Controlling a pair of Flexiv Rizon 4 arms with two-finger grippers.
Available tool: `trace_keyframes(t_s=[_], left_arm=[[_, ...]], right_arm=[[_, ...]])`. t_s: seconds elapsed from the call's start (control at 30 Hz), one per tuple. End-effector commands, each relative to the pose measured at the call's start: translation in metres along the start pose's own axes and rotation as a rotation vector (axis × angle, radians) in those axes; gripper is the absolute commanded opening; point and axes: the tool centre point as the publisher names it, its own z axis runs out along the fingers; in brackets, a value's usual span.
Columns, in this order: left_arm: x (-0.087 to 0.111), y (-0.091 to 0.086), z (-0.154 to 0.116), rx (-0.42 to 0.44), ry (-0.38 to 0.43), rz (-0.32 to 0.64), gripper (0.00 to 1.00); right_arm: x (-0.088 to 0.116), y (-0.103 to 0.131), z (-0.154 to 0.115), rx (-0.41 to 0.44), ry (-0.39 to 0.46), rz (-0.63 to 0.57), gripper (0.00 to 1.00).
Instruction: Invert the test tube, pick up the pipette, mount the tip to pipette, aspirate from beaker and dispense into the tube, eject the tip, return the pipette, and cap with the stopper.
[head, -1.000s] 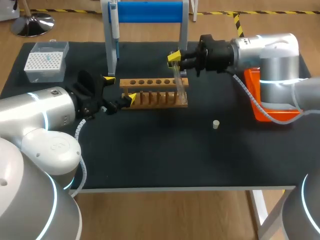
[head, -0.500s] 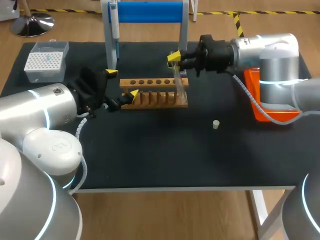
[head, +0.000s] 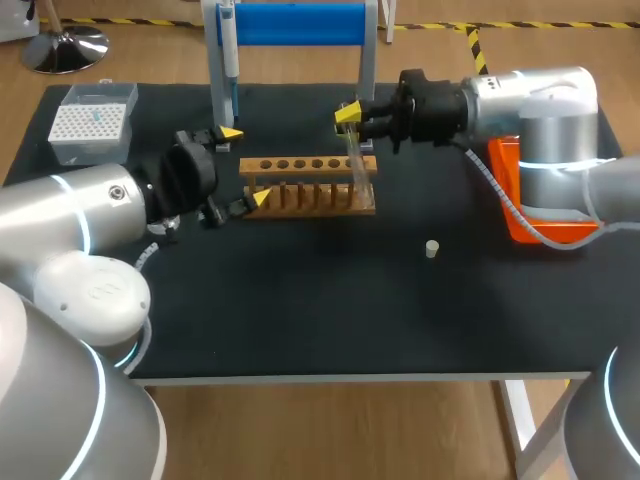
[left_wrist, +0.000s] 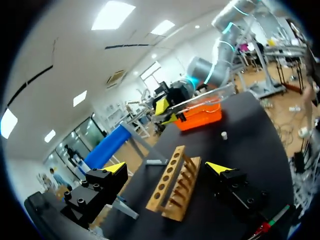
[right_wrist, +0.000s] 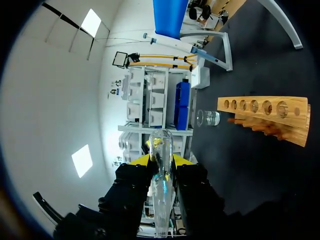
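Right jaws around tilted test tube (head: 359, 166) near rack (head: 310, 187)

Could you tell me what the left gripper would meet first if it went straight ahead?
The left gripper would most likely meet the wooden rack first; its near end lies straight ahead, though depth is unclear.
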Motion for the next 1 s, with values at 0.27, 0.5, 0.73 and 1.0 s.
trace_keyframes(t_s=[0.27, 0.5, 0.73, 1.0], left_arm=[[0.002, -0.01, 0.012, 0.478, -0.102, 0.556, 1.0], [0.007, -0.013, 0.025, 0.604, -0.07, 0.811, 1.0], [0.001, -0.018, 0.027, 0.675, -0.101, 0.935, 1.0], [-0.002, -0.022, 0.031, 0.778, -0.063, 0.981, 1.0]], right_arm=[[0.001, 0.0, -0.001, 0.001, -0.004, 0.0, 0.0], [0.001, 0.0, -0.001, 0.001, -0.004, 0.0, 0.0], [0.001, 0.0, -0.001, 0.001, -0.004, 0.0, 0.0], [0.001, 0.0, -0.001, 0.001, -0.004, 0.0, 0.0]])
